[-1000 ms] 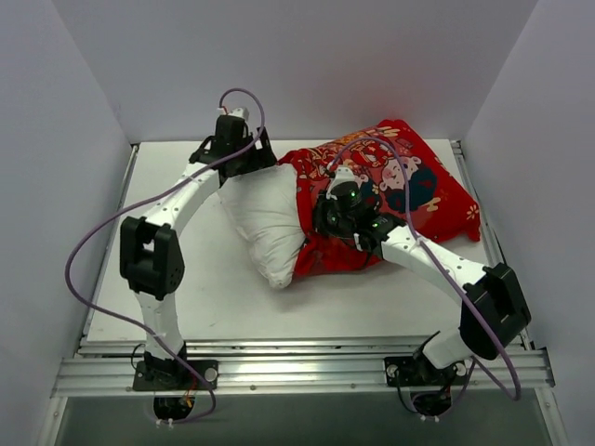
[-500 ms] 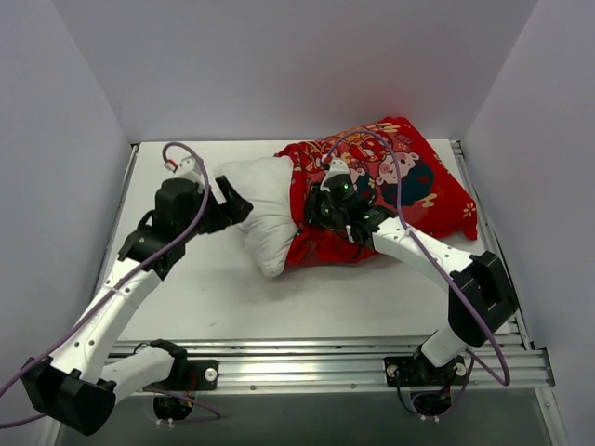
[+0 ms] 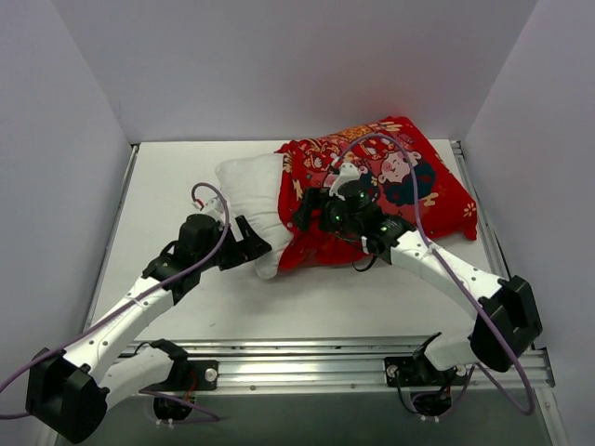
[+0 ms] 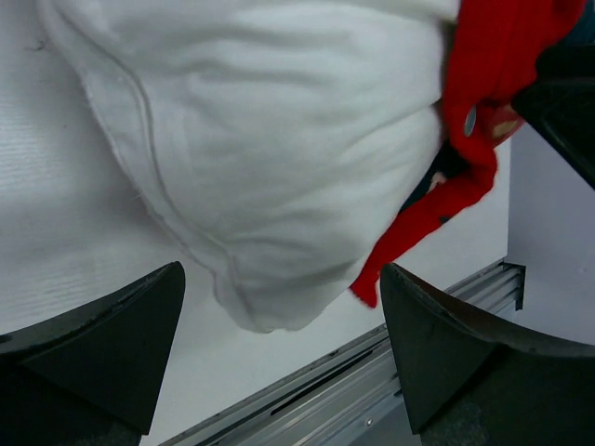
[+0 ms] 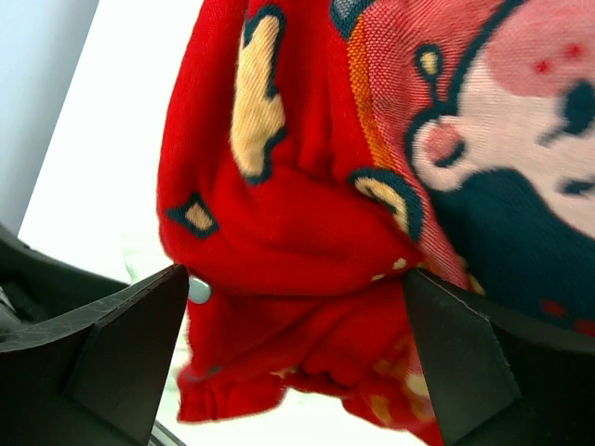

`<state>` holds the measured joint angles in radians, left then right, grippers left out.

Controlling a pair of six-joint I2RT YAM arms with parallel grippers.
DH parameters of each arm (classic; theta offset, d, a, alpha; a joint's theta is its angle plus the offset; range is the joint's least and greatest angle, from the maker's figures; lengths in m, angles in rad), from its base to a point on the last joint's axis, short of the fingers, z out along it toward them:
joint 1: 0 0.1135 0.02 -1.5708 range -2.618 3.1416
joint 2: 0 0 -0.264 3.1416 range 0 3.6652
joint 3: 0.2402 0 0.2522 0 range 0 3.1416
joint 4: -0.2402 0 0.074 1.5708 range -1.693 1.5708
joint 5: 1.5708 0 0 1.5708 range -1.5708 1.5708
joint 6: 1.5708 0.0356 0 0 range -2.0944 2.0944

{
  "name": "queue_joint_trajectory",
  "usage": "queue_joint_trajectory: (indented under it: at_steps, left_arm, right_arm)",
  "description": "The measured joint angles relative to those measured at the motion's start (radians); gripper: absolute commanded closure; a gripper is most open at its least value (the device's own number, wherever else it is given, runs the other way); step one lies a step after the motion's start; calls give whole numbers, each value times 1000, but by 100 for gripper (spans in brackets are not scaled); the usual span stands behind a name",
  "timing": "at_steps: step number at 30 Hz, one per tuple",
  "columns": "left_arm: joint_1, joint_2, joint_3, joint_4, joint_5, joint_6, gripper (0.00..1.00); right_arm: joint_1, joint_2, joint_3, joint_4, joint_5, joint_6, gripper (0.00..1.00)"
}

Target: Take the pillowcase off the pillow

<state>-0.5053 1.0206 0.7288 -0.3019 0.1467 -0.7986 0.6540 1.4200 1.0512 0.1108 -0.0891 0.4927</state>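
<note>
A plump white pillow (image 3: 249, 190) is lying on a table (image 3: 167, 186). Its right portion is sitting inside a bright red pillowcase (image 3: 409, 181), and its left end is poking out bare.

The left gripper (image 4: 281, 279) is hovering just off the pillow's exposed near corner, with its fingers spread wide and pinching nothing. The right gripper (image 5: 296, 279) is hanging over the bunched red hem where the pillow is going in. Its fingers are likewise spread, and cloth is lying between them unclamped.

Most of the pillow seems to be sitting inside the case, so the insertion is looking well along. Several things could go wrong:

- **Left grip slipping:** if the left fingers close on only the pillow's rounded corner, the soft filling is likely to squeeze out and slip free.
- **Right grip too deep:** if the right fingers bite too deep beside the pillow's edge, they are risking pinching pillow and hem together, so both would be dragging as one.
- **Snap catching:** a small silver snap (image 5: 198, 290) on the hem could be catching against the pillow.
</note>
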Motion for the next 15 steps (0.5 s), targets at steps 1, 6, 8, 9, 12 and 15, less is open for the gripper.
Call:
queue_joint_trajectory:
  at_steps: [1,6,8,9,12,15]
  left_arm:
    - [0,1,-3,28,3,-5,6]
    - [-4,35,-3,156,12,-13,6]
    - [-4,71,-3,188,13,-13,6]
    - [-5,94,-3,198,13,-13,6]
    - [-5,136,-3,203,5,-13,6]
    - [-7,134,-10,200,-11,-12,6]
  right_arm:
    - [0,-23,-8,-5,5,-4,5]
    - [-7,-141,-55,-31,39,-23,4]
    - [-8,-183,-76,-40,48,-27,4]
    - [-7,-199,-85,-44,50,-30,4]
    - [-6,-241,-116,-54,53,-39,4]
    - [-5,-268,-143,-69,56,-49,4]
